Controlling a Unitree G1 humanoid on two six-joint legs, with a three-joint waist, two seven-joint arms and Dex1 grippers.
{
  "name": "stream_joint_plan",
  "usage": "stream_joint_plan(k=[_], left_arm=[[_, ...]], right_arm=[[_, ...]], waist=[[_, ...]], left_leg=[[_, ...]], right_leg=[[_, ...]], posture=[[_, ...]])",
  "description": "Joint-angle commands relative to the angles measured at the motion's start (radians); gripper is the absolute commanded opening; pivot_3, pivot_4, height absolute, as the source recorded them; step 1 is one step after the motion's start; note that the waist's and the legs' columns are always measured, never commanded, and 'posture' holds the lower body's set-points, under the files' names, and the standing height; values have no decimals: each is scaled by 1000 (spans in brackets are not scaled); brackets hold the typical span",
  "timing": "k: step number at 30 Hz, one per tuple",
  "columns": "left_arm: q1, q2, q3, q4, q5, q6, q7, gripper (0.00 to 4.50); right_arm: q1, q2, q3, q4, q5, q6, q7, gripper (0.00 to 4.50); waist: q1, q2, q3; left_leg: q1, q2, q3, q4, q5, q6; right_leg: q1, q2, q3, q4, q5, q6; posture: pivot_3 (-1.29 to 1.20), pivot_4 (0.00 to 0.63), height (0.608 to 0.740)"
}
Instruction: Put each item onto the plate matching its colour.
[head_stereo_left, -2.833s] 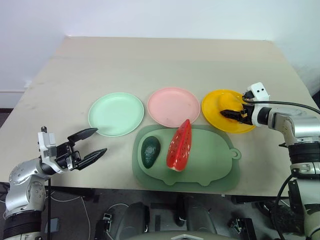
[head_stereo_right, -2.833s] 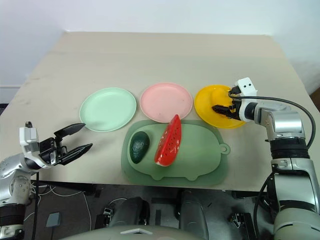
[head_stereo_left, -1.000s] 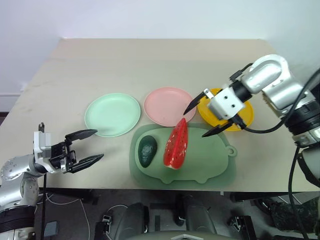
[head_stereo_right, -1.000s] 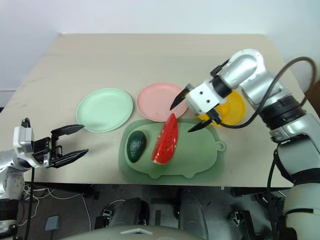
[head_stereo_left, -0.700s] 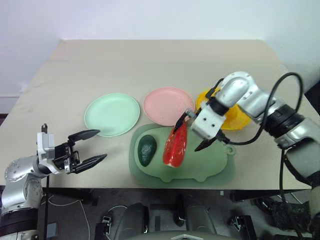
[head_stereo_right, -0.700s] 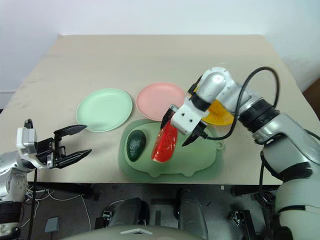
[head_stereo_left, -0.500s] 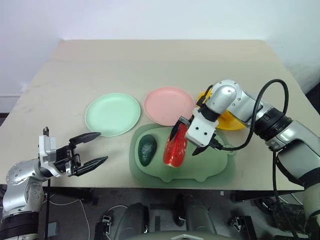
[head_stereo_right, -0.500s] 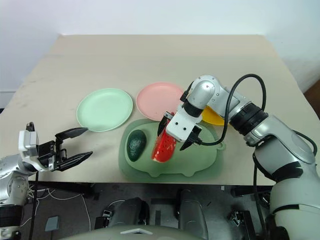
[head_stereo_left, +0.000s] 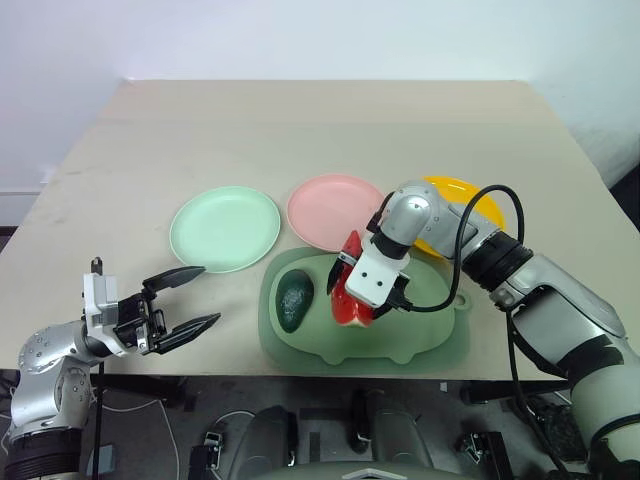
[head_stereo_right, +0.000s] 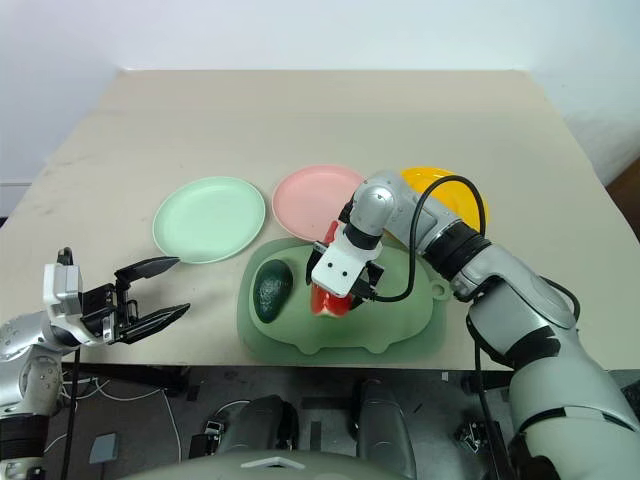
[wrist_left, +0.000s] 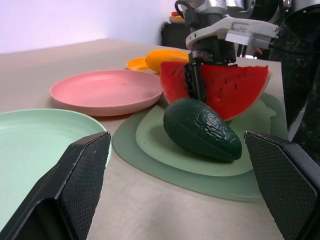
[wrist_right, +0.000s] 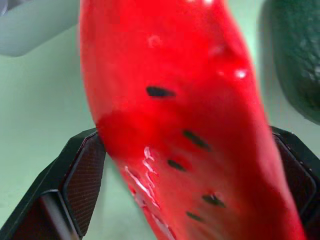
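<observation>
A beige table (head_stereo_left: 300, 130) fills the scene. The right hand (head_stereo_left: 366, 290) straddles the watermelon wedge (wrist_right: 180, 130) on the green board (head_stereo_left: 430, 330), fingers spread, not yet pinching. The pink plate (head_stereo_left: 335, 210) lies at eleven o'clock. If it closes off-centre, the glossy wedge may squirt out or topple onto the avocado (head_stereo_left: 296, 299) at nine o'clock. The left hand (head_stereo_left: 180, 300) waits spread.

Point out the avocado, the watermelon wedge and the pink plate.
avocado (head_stereo_left: 296, 300): left eye view, middle of its dark skin.
watermelon wedge (wrist_left: 235, 92): left wrist view, its red flat face.
pink plate (head_stereo_left: 325, 208): left eye view, bare centre.
</observation>
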Motion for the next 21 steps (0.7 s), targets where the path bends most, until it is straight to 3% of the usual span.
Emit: stream_joint_plan(k=[1,3,7,12,21], left_arm=[[-5,3,2,-35,-9,-9,3,4500],[-7,4,1,-35,-9,-9,5,4500],[-5,5,-1,-38,-8,-10,9,4500],[-14,2,-8,-32,-4,-12,13,4500],[-30,8,-13,-16,-5,-9,7,4500]], right_arm=[[8,28,-21,39,-51,-11,1,4473],[8,32,-21,49,-56,-8,2,4473],[6,12,-5,45,-36,7,2,3698],[13,-15,-11,-4,31,30,2,3604],[-93,-169,3,-299,442,324,2,3600]], waist=[[0,0,0],[0,0,0],[-1,0,-1],[3,0,-1],[-3,2,1]], left_leg=[[0,0,0,0,0,0],[1,0,0,0,0,0],[1,0,0,0,0,0],[1,0,-1,0,0,0],[-2,0,0,0,0,0]], right_leg=[[0,0,0,0,0,0],[1,0,0,0,0,0],[1,0,0,0,0,0],[1,0,0,0,0,0],[-2,-1,0,0,0,0]], posture=[[0,150,736],[0,150,736],[0,150,736],[0,150,736],[0,150,736]])
